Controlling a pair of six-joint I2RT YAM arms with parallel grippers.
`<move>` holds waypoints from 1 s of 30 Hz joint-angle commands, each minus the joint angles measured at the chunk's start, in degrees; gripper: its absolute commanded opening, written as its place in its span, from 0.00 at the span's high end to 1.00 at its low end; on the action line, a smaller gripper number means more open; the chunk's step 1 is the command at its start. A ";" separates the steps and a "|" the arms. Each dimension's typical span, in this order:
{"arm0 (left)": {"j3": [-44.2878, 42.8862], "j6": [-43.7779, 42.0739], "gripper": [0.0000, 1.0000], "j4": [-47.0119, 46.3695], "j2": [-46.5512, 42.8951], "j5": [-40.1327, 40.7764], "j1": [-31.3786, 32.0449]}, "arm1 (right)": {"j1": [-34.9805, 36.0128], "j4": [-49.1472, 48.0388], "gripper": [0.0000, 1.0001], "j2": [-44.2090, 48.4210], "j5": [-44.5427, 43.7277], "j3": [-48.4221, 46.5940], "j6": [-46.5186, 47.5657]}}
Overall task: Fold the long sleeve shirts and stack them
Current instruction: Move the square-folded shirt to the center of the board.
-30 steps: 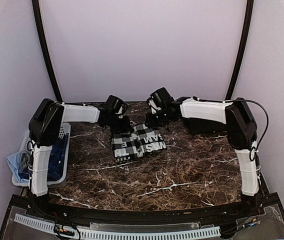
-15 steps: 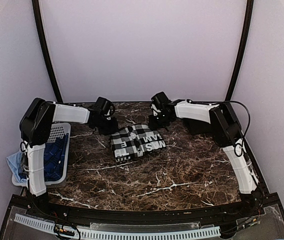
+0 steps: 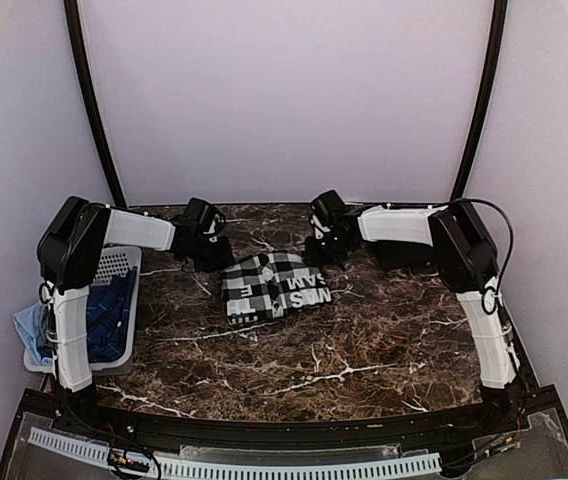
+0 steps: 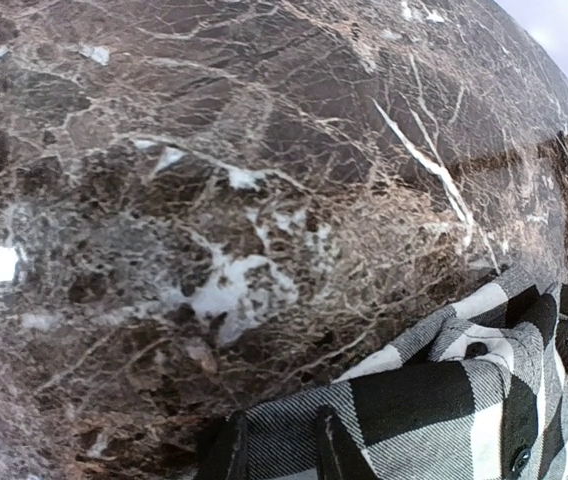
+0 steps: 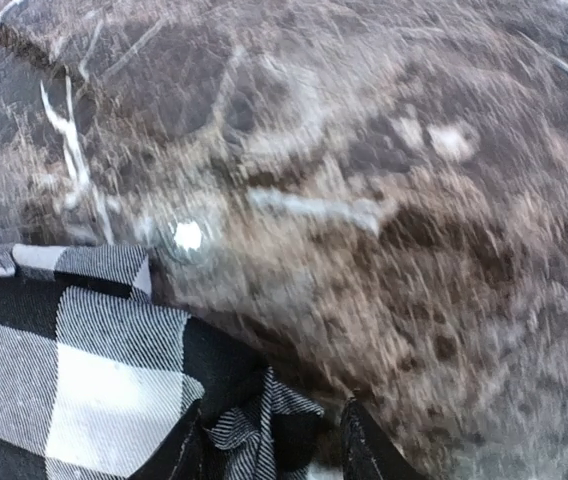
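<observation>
One long sleeve shirt (image 3: 276,284), black-and-white check with white letters on a black band, lies folded on the marble table (image 3: 294,350). My left gripper (image 3: 210,252) sits low at its back left corner. In the left wrist view the flat shirt (image 4: 444,400) runs under the parted fingers of the left gripper (image 4: 279,450), unpinched. My right gripper (image 3: 326,246) is at the back right corner. There a small fold of the shirt (image 5: 74,370) lies loose between the spread fingers of the right gripper (image 5: 276,455), with a gap beside it.
A white perforated basket (image 3: 116,265) holding dark blue cloth (image 3: 104,315) stands at the table's left edge, with pale blue cloth (image 3: 29,325) hanging off it. A black block (image 3: 404,255) sits behind the right arm. The back wall is close behind both grippers.
Both grippers have pulled off the top of the shirt toward its back corners, the left one moving left. The right jaws have widened slightly. The shirt stayed in place.
</observation>
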State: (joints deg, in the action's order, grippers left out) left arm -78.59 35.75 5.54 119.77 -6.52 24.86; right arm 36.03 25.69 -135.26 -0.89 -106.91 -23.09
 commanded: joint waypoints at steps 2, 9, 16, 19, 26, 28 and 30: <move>1.38 -1.18 0.78 0.28 -1.03 -5.47 1.54 | -0.05 -2.24 0.59 8.58 0.13 12.98 -3.60; 1.68 -0.03 0.79 1.60 -2.57 -7.37 5.41 | 0.87 -9.50 0.58 21.92 0.67 32.47 -8.47; 5.03 0.68 0.77 2.70 -9.14 -6.18 6.73 | 1.85 -9.71 0.57 33.63 -2.15 41.75 -10.74; 3.26 -0.91 0.72 5.61 -11.05 -2.78 6.65 | 2.21 -7.82 0.57 36.03 -3.44 41.04 -10.37; 4.86 -2.23 0.68 9.49 -19.11 -2.60 7.11 | 7.26 -5.16 0.60 39.37 -5.27 40.05 -11.11; 6.61 -1.75 0.68 9.41 -20.77 -4.76 8.18 | 8.97 -5.33 0.61 39.84 -5.31 40.59 -11.76; 9.11 -1.12 0.68 8.92 -21.61 -6.76 9.82 | 10.69 -5.60 0.64 39.98 -5.05 41.32 -12.58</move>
State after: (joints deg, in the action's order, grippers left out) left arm -73.32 34.72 12.49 101.86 -9.76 32.29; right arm 43.70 19.84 -96.90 -4.91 -65.82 -33.80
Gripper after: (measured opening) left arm 0.322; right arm 0.383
